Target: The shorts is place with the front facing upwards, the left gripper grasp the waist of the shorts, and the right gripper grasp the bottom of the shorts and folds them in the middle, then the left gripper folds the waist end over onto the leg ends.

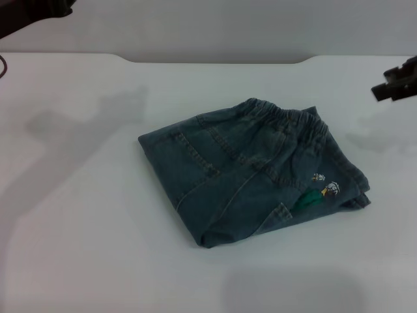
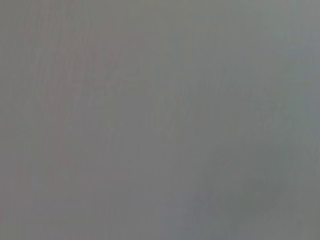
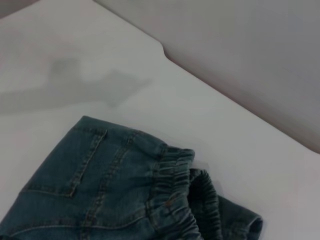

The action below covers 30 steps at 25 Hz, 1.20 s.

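The shorts lie folded into a compact bundle near the middle of the white table, their long axis running diagonally from the near left to the far right. The waist sits along the far right edge, on top of the layers beneath. The right gripper hangs at the right edge of the view, up and to the right of the waist and well apart from it; whether its fingers are wide or narrow cannot be told. The left gripper is a dark shape in the far left corner, farther from the shorts, its state also unreadable. Both folds look done, so the right arm is the nearer one for any adjustment.
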Each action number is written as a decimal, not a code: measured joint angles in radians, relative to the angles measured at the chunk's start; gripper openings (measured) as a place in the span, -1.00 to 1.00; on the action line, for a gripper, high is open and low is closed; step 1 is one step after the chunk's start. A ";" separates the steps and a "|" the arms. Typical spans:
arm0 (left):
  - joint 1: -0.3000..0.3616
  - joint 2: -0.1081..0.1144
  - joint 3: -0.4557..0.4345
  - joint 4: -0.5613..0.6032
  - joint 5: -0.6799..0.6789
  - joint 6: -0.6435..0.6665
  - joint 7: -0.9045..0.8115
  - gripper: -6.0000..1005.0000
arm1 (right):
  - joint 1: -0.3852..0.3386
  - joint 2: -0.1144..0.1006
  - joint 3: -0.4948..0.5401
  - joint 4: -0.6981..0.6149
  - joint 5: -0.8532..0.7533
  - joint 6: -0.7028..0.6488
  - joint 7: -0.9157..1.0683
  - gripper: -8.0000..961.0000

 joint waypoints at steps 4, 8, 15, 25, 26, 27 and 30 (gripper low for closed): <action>0.001 0.000 -0.003 -0.025 -0.011 0.003 -0.006 -0.99 | 0.002 0.014 -0.023 0.048 -0.004 0.029 -0.031 -0.03; 0.005 0.000 -0.001 -0.046 -0.039 0.004 -0.006 -0.82 | 0.008 0.014 -0.087 0.104 -0.026 0.091 -0.049 -0.03; -0.001 0.000 0.003 -0.051 -0.049 0.012 -0.006 -0.30 | 0.005 0.029 -0.141 0.120 -0.030 0.170 -0.090 -0.03; -0.001 -0.001 0.024 -0.045 -0.054 0.013 -0.008 -0.16 | -0.002 0.100 -0.157 0.117 -0.029 0.242 -0.216 -0.03; -0.001 -0.001 0.027 -0.047 -0.054 0.013 -0.008 -0.16 | -0.005 0.108 -0.157 0.117 -0.029 0.256 -0.229 -0.03; 0.000 0.000 0.029 -0.048 -0.054 0.013 -0.008 -0.16 | -0.007 0.117 -0.157 0.117 -0.028 0.271 -0.242 -0.03; 0.000 0.000 0.036 -0.050 -0.053 0.013 -0.006 -0.16 | -0.021 0.143 -0.151 0.116 -0.003 0.338 -0.263 -0.03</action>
